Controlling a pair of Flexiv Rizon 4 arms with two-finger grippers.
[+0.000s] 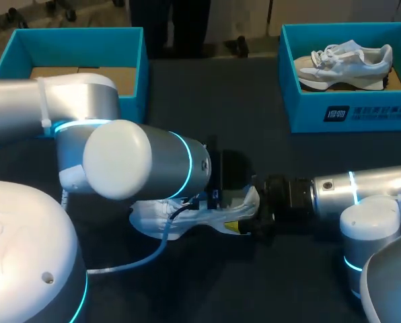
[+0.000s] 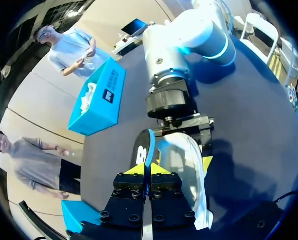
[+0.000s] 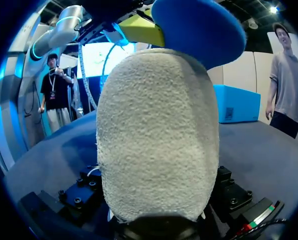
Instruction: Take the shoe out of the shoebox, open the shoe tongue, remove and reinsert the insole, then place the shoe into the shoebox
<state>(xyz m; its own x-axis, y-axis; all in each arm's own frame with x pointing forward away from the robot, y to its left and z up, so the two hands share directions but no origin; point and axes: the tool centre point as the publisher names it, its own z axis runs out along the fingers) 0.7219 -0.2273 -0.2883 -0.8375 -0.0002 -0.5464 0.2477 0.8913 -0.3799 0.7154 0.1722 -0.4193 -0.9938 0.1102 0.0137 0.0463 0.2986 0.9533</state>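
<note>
A white shoe (image 1: 180, 219) lies mid-table, partly hidden under my left arm. In the left wrist view my left gripper (image 2: 148, 172) is shut on the edge of a blue insole (image 2: 149, 146), which stands up just above the shoe (image 2: 185, 165). My right gripper (image 1: 246, 219) comes in from the right and is shut on one end of the shoe. That end's pale fuzzy surface (image 3: 156, 135) fills the right wrist view, with the black right gripper showing at the bottom on both sides. Above it, the blue insole (image 3: 199, 25) shows beside a yellow fingertip (image 3: 141, 31) of my left gripper.
A teal shoebox (image 1: 136, 64) with a cardboard floor stands at the back left. A second teal shoebox (image 1: 348, 114) at the back right holds another pale shoe (image 1: 342, 64). A white cable (image 1: 143, 259) trails from my left arm over the dark table.
</note>
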